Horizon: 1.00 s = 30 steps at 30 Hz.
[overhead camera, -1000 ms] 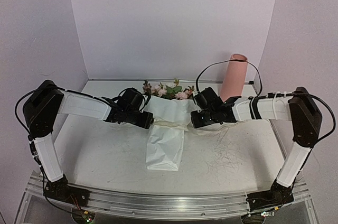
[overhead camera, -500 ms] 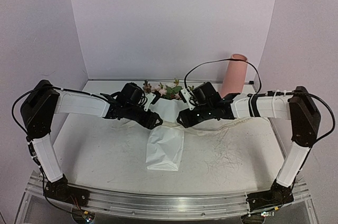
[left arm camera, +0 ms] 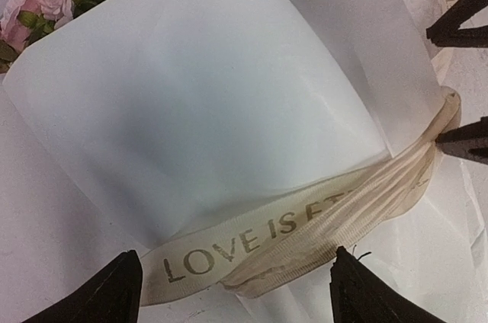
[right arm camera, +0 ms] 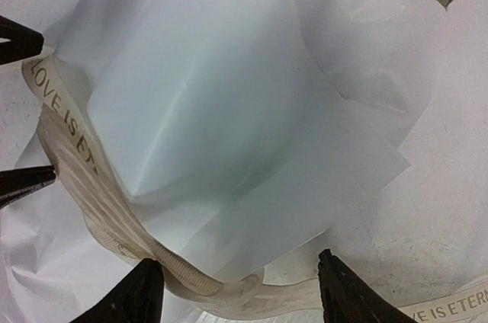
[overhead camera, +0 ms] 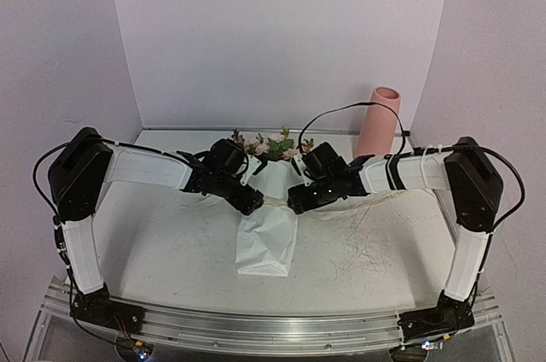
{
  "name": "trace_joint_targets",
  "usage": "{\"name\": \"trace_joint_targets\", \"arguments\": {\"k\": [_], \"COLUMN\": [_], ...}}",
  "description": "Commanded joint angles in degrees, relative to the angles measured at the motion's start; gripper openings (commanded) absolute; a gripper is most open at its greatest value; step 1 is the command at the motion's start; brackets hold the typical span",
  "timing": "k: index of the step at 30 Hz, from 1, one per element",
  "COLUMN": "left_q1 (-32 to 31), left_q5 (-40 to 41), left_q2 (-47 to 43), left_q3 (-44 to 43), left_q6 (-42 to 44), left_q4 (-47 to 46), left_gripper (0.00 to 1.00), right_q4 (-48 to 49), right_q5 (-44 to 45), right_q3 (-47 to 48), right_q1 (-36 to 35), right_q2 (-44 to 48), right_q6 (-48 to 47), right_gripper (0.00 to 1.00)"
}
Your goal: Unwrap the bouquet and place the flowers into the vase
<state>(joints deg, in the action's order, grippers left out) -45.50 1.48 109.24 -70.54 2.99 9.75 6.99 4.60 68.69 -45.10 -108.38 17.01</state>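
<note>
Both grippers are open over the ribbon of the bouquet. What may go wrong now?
1. The ribbon wraps the thin paper, so the left gripper might pinch and tear paper too.
2. The right gripper works close by on the same ribbon; the two might collide.
3. A pull might drag the whole bouquet and crush the flowers.

We're looking into a robotics lab test cell here: plain pale lilac walls (overhead camera: pixel 281 37) are closing in a scuffed white table (overhead camera: pixel 162 251) on three sides, the left arm (overhead camera: pixel 141 170) and the right arm (overhead camera: pixel 426 172) are standing bolted to an aluminium rail (overhead camera: pixel 273 325) along the near edge, and black cables (overhead camera: pixel 341 107) are looping loose over the workspace.
</note>
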Motion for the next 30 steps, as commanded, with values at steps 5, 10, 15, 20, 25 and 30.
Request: {"name": "trace_joint_targets", "arguments": {"k": [5,10,15,20,25,30], "left_q1": [2.05,6.30,8.20,8.17,8.14,8.15], "left_q5": [12.36,5.90,-5.88,-13.63,-15.89,-16.78], "left_q2": [0.03,-6.34,-12.19,-13.91,-14.63,-12.86], "left_q3": [-1.59,4.47,10.39,11.16,10.32,7.86], "left_q6": [-6.44,-14.01,-16.82,-12.56,-6.95,-2.20], "left_q4": [0.91,-3.45,-9.13,-9.50,-9.49,-8.51], "left_gripper": [0.74,0.64,0.73,0.78,0.70,0.59], "right_q4": [-4.91,-5.50,-3.37,4.06,5.11,4.74], "right_q5": [14.55,17.21,14.99,-2.72,-12.33,-14.63], "right_q3": [-1.59,-4.91,-7.24,-9.14,-4.70,0.05], "right_q1": [-0.08,0.54,0.55,0.51,-0.47,-1.59], "right_q2": [1.67,4.82,8.66,12.11,9.29,5.64], "right_q6": [5.76,6.33,2.97,-7.12,-10.61,-11.68], "right_gripper": [0.50,0.44,0.47,0.49,0.38,0.27]}}
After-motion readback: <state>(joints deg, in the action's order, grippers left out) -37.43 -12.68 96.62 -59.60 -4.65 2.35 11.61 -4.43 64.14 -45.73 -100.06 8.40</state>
